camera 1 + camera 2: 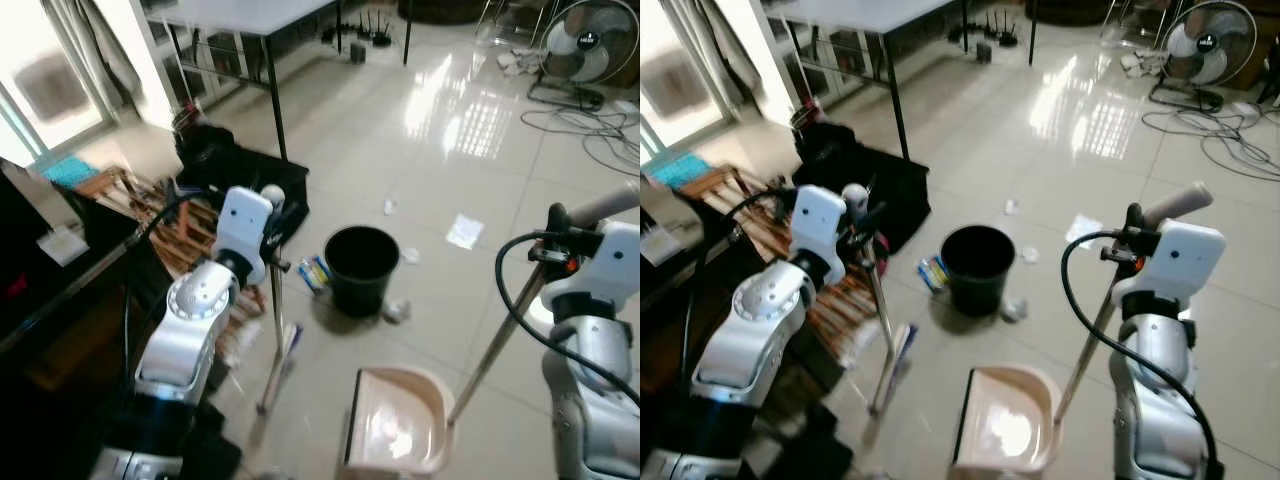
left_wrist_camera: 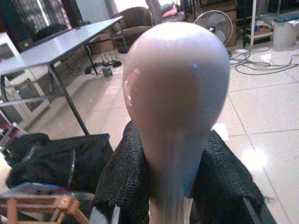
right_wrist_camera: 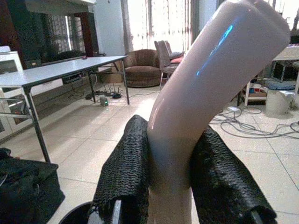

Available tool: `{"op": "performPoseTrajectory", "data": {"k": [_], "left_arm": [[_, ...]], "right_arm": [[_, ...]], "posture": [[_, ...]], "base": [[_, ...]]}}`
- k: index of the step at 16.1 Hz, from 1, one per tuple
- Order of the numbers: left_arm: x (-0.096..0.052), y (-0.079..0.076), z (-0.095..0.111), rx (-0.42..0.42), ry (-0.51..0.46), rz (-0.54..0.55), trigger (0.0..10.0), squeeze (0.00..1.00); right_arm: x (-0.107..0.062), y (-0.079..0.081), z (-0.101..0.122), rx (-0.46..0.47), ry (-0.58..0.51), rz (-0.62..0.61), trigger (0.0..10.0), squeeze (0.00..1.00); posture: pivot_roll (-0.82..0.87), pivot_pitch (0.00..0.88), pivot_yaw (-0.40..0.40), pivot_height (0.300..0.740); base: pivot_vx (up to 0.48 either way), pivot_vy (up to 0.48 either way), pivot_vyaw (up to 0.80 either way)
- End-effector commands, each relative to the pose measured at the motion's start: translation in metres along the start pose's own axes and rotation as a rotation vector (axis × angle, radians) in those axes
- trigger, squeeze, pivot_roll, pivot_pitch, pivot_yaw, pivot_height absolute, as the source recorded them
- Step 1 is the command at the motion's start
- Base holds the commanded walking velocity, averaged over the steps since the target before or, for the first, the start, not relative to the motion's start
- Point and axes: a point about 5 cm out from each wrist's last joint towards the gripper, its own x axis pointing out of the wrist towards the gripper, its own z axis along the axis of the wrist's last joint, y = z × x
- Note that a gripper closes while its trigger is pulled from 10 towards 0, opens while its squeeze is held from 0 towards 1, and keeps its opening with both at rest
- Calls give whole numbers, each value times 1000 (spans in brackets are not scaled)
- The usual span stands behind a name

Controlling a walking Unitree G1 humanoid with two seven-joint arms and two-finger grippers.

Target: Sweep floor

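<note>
The pale pink long-handled broom (image 1: 277, 330) is standing on the glossy white tiled floor (image 1: 430, 150), the left gripper (image 2: 173, 186) clamping its rounded top. The right gripper (image 3: 173, 186) is squeezing the handle of the pink plastic dustpan (image 1: 395, 425), which is resting near the black round bin (image 1: 361, 268).

No legible text, labels, brands or numbers anywhere.
</note>
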Motion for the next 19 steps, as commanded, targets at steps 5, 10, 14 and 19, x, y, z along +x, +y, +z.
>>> {"op": "performPoseTrajectory", "data": {"k": [5,10,14,19], "left_arm": [[2,17,16,66,-78,73,10000,0],[0,20,14,70,-74,88,10000,0],[-3,23,12,76,-65,100,10000,0],[-5,23,11,77,-61,101,10000,0]], "right_arm": [[2,7,4,36,-15,24,10000,0],[2,13,2,30,1,73,10000,0],[2,20,1,17,10,120,10000,0],[2,26,-1,-9,14,157,10000,0]], "posture": [[-66,30,67,740],[-68,28,64,740],[-66,27,57,740],[-63,17,52,740]], "base": [[220,0,-81],[280,0,0],[277,0,0],[279,0,320]]}}
